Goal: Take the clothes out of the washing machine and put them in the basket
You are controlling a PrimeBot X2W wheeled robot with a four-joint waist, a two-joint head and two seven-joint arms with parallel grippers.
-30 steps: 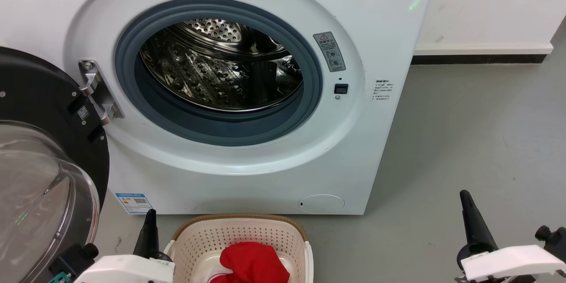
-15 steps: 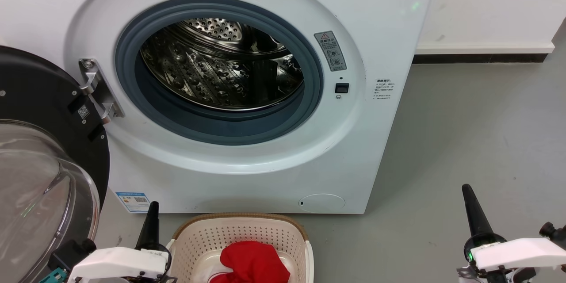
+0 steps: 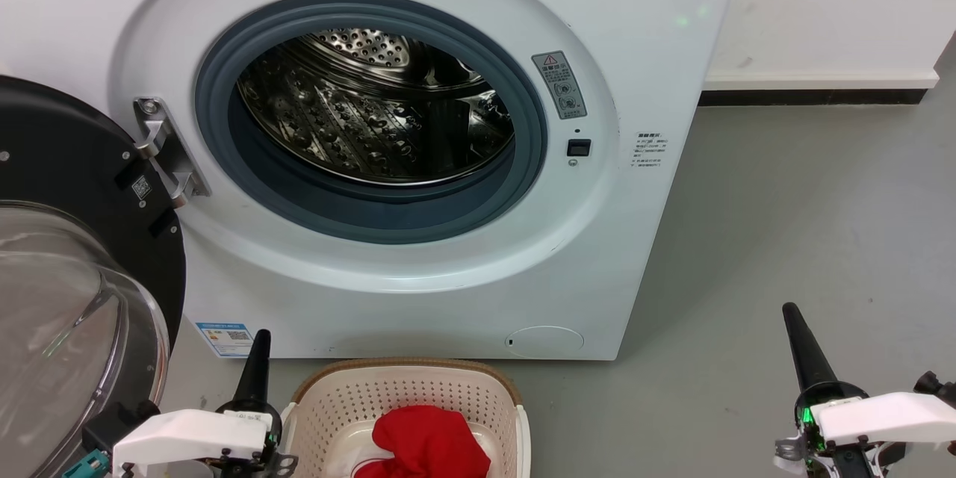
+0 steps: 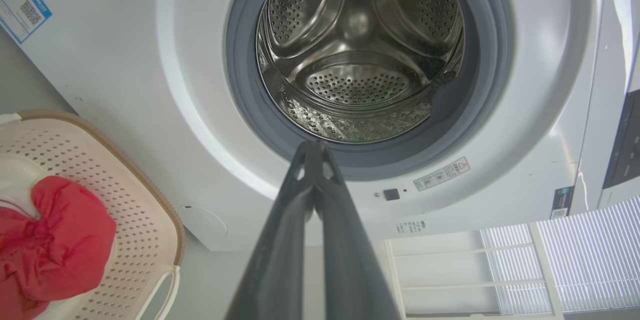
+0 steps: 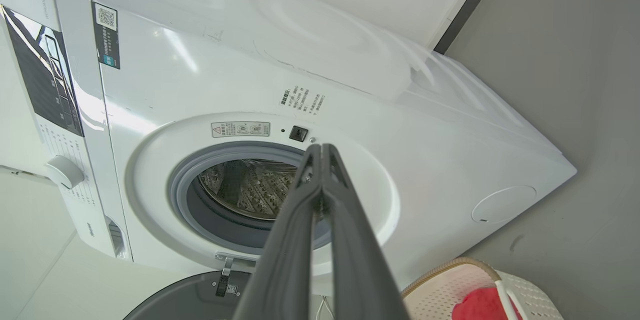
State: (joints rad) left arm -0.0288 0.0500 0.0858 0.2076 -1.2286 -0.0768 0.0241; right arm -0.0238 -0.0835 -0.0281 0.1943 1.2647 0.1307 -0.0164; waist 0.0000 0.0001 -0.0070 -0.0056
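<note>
The white washing machine (image 3: 418,291) stands with its door (image 3: 67,239) swung open to the left. Its steel drum (image 3: 373,108) shows bare metal, with no fabric in the part I can see. In front of it on the floor sits the cream basket (image 3: 407,397), holding red clothes (image 3: 426,444) with a white panel beneath. My left gripper (image 3: 258,347) is shut just left of the basket rim. My right gripper (image 3: 795,328) is shut far to the right above the floor. In the wrist views both the left gripper (image 4: 314,147) and the right gripper (image 5: 321,149) point at the drum opening, holding nothing.
Grey floor (image 3: 784,224) stretches to the right of the machine up to a white wall with a dark skirting (image 3: 814,98). The open glass door juts out at the lower left, close to my left arm. A white shelf unit (image 4: 450,275) appears in the left wrist view.
Both grippers have risen slightly in the head view. The picture has shifted a little, so the camera moved. Basket and clothes lie as before.
</note>
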